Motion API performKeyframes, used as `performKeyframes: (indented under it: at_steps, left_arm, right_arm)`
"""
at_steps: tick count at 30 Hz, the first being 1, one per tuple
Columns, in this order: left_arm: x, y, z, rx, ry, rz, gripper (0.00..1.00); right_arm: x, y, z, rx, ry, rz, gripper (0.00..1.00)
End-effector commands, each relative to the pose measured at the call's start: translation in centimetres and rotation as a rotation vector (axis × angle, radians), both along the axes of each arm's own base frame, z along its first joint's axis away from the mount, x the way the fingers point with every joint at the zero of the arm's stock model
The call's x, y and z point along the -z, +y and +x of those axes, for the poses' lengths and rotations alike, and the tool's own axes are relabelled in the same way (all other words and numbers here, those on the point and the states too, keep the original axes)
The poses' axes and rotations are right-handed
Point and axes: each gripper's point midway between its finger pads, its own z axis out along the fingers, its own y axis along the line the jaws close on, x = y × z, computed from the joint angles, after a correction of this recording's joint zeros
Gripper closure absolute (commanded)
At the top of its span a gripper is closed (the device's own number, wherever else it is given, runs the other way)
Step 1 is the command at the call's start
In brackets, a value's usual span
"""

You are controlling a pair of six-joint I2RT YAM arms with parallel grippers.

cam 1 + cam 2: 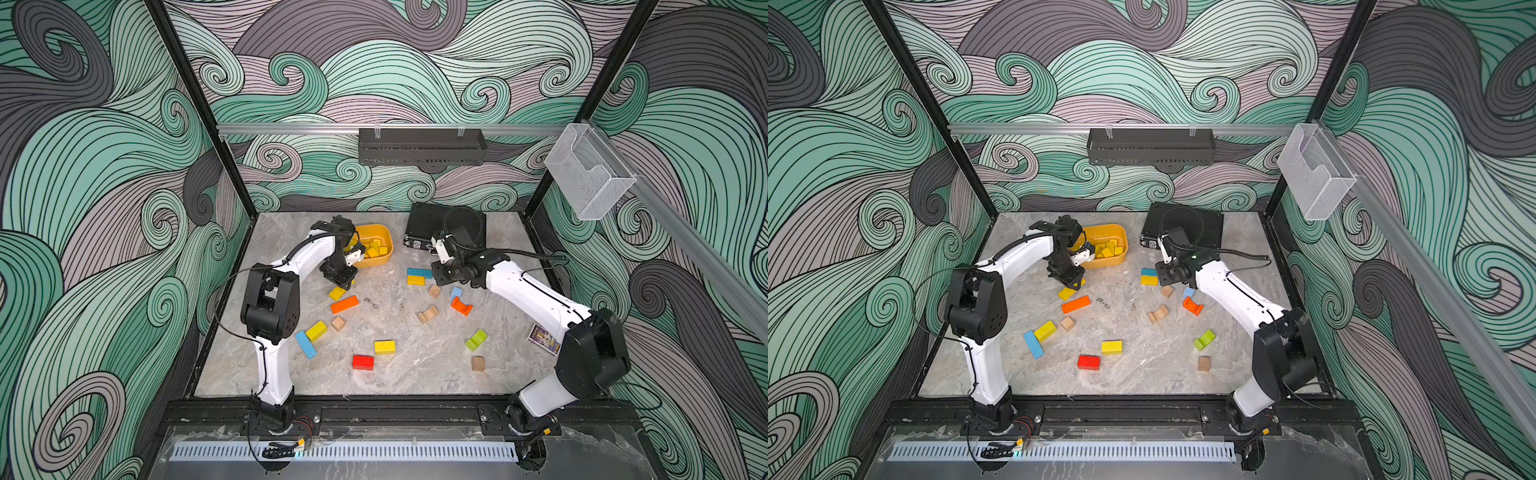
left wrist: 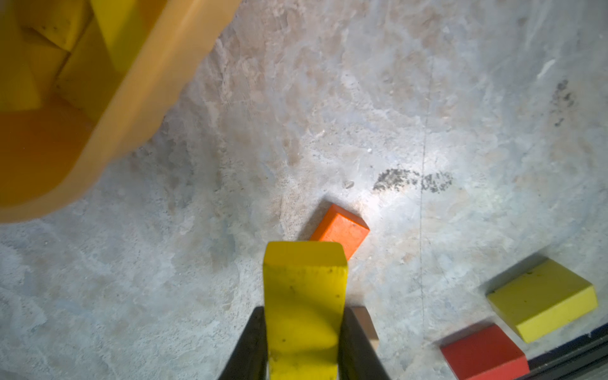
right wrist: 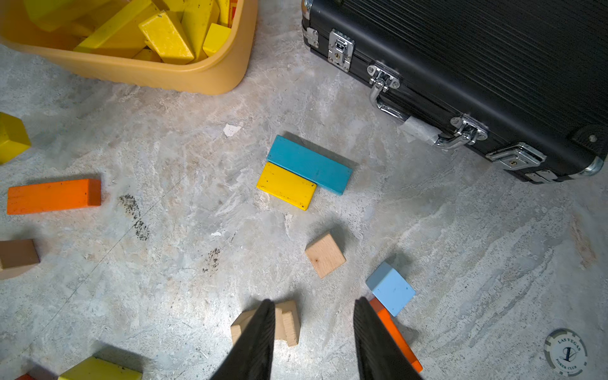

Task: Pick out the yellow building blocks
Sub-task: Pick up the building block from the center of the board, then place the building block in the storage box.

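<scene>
The orange tub (image 3: 148, 74) holds yellow blocks (image 3: 166, 38); my left end effector (image 2: 304, 311) clamps a yellow brick (image 2: 304, 279); right end effector (image 3: 314, 301) gapes empty above marbled worktop (image 3: 181, 148).

Two white-shelled arms (image 1: 309, 257) with black joints (image 1: 270, 307) and looping black cables (image 1: 525, 252)

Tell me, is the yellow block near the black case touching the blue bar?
Touching. The right wrist view shows the yellow block lying flush against the blue bar, long sides pressed together, no gap.
</scene>
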Motion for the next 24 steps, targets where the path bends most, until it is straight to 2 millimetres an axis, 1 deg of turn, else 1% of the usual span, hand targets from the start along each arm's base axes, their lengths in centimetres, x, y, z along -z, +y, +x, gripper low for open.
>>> performKeyframes:
  at_steps: [1,3,6,10,13,15,17,20,24]
  left_arm:
    - [-4.6,-0.2,0.5,0.019,-0.088,-0.019,0.90]
    - [-6.1,-0.4,1.8,0.015,-0.142,-0.022,0.89]
    - [-7.9,-0.8,4.4,0.010,-0.223,-0.022,0.89]
    - [-8.9,-1.6,8.0,-0.001,-0.290,-0.025,0.88]
    - [-8.4,-2.1,10.5,-0.005,-0.324,-0.020,0.87]
    - [-7.4,-2.5,11.8,-0.004,-0.329,-0.022,0.87]
    - [-6.3,-3.0,12.7,0.005,-0.324,-0.024,0.86]
    - [-4.6,-2.9,14.3,0.004,-0.329,0.000,0.86]
    - [-2.9,-3.1,15.5,0.010,-0.342,0.014,0.86]
  right_arm:
    - [-0.1,0.4,0.8,-0.002,-0.002,0.017,0.58]
    - [0.2,0.6,0.9,-0.002,0.008,0.019,0.58]
    - [1.0,0.8,0.9,0.000,0.031,0.024,0.58]
    - [2.0,0.7,0.6,0.007,0.062,0.025,0.58]
    - [2.7,0.7,0.3,0.010,0.086,0.030,0.58]
    - [3.2,0.7,0.2,0.014,0.101,0.033,0.57]
    - [3.8,0.6,0.0,0.019,0.121,0.032,0.57]
    - [4.7,0.6,-0.3,0.024,0.154,0.038,0.57]
    - [5.5,0.7,-0.6,0.029,0.181,0.042,0.57]
